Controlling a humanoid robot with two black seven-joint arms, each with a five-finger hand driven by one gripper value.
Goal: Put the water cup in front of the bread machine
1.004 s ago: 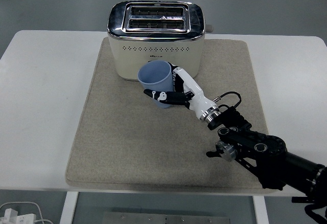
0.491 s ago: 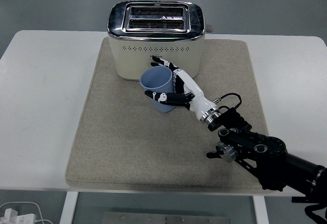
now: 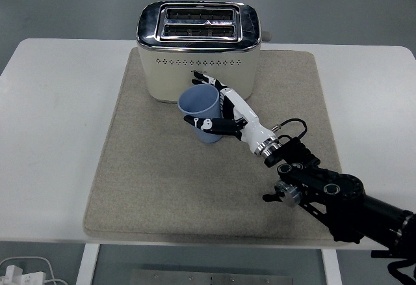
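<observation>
A light blue water cup (image 3: 201, 111) stands upright on the beige mat (image 3: 149, 174), just in front of the cream toaster (image 3: 198, 54) with its chrome top. My right hand (image 3: 218, 110), white and black, reaches in from the lower right. Its fingers stretch out behind the cup, thumb (image 3: 207, 123) across the front. The cup's base looks to be resting on the mat. The left arm is out of sight.
The mat covers most of the white table (image 3: 52, 116). The toaster sits at the mat's back edge, its lever knob (image 3: 266, 36) poking out on the right. My black forearm (image 3: 338, 197) crosses the mat's lower right corner. A cable (image 3: 19, 275) lies below the table.
The cup came down slightly and toward the near side in my right hand during the first half second. Since then nothing has visibly moved.
</observation>
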